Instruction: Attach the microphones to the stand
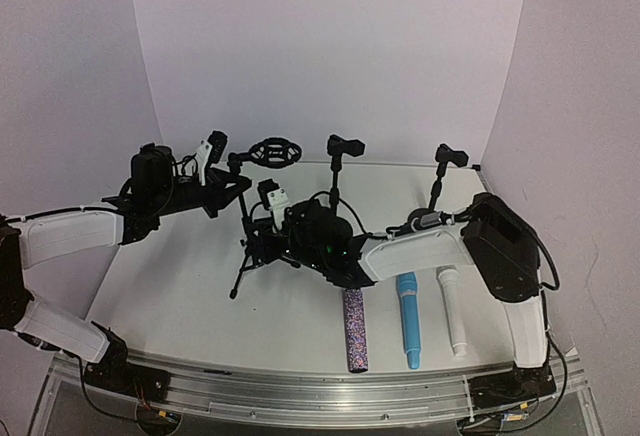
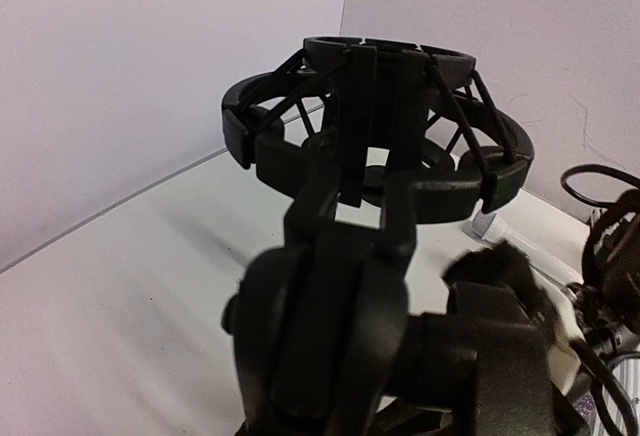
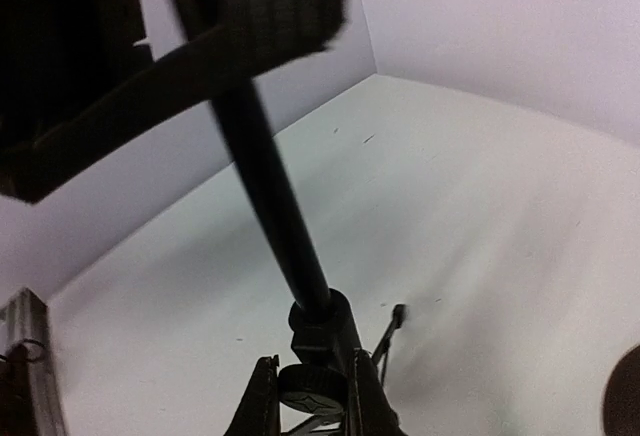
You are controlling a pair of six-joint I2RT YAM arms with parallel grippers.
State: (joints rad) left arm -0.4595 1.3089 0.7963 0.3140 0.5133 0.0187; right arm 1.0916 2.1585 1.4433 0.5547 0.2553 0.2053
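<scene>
The black tripod stand [image 1: 262,246] stands at the left of the table with a round shock mount [image 1: 275,152]; a clip on a separate stand rises mid-back. Three microphones lie flat at the front right: glittery purple-silver [image 1: 355,329], light blue [image 1: 408,318] and white [image 1: 452,308]. None is held. My left gripper [image 1: 222,192] is shut on the stand's joint just below the shock mount [image 2: 375,126]; in the left wrist view the joint [image 2: 335,256] fills the lower middle. My right gripper [image 1: 285,239] is shut on the knob [image 3: 315,388] at the foot of the stand's pole [image 3: 275,206], fingers [image 3: 262,401] on either side.
A second clip [image 1: 451,156] rises at the back right. White walls close the table at the back and both sides. A metal rail [image 1: 300,386] runs along the near edge. The right arm [image 1: 420,246] lies across the table just behind the microphones.
</scene>
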